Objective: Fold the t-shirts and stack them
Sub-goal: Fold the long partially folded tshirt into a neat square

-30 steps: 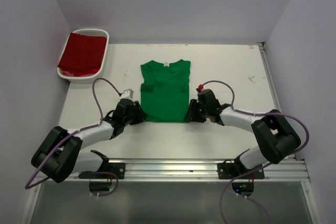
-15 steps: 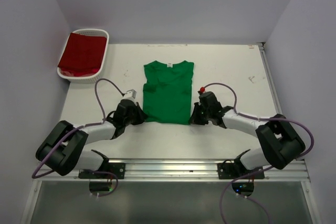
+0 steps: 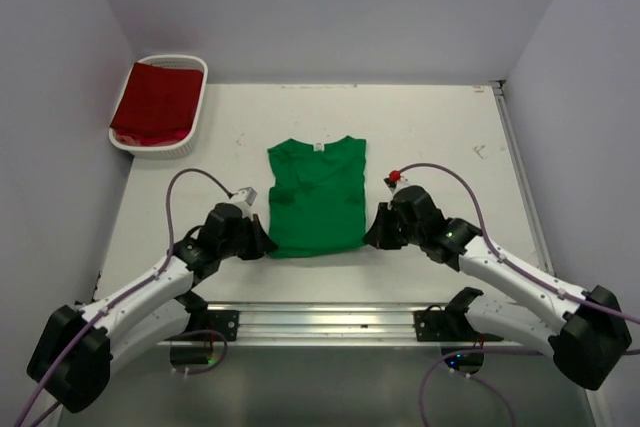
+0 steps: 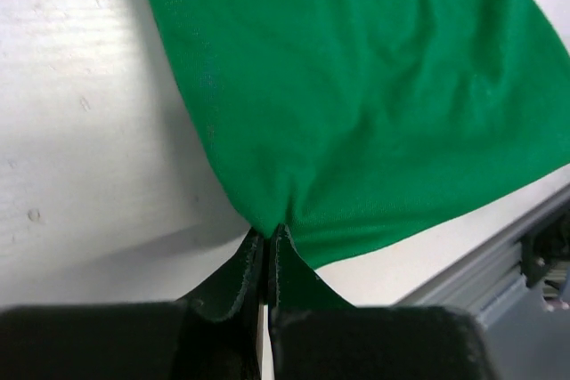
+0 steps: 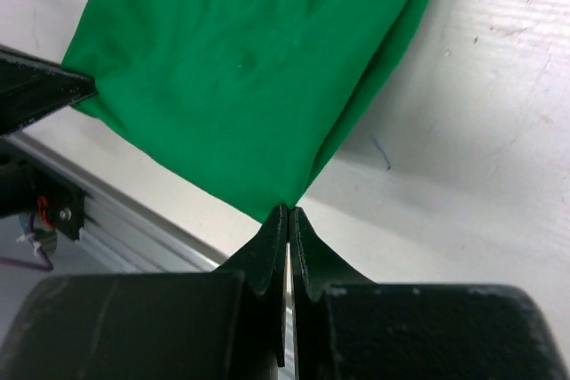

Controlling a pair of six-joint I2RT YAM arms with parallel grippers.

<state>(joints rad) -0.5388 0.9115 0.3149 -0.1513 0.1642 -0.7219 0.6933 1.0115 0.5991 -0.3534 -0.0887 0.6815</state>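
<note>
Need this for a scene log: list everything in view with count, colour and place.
green shirt: one, bright green, flat mid-table, neck away from the arms
red shirt: one, dark red, in the basket
basket: one, white, far left corner of the table
table: one, white, scuffed
rail: one, silver, along the table's near edge
cables: two, purple, one looping off each arm
arms: two, white and black, reaching in from the near edge
left gripper: one, black, shut on the green shirt's near left corner
right gripper: one, black, shut on the green shirt's near right corner
</note>
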